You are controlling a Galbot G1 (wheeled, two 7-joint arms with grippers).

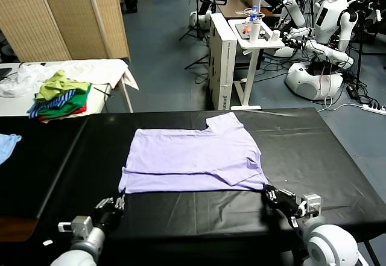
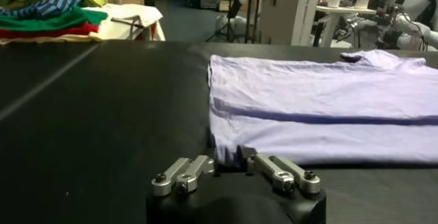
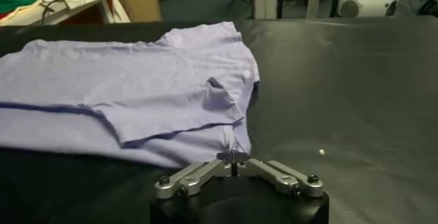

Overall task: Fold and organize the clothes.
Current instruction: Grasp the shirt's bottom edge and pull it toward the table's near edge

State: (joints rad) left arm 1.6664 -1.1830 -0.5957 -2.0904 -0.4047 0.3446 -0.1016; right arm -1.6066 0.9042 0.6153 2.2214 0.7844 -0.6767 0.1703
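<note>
The pale lavender T-shirt lies flat on the black table, with a fold line running across its near part. My left gripper sits at the shirt's near left corner. In the left wrist view this gripper is closing on the hem of the T-shirt. My right gripper is at the near right corner. In the right wrist view it is pinched shut on the edge of the T-shirt, just below the folded-in sleeve.
A pile of green, striped and red clothes rests on a white table at the back left. A light blue cloth lies at the black table's left edge. A white cart and other robots stand behind.
</note>
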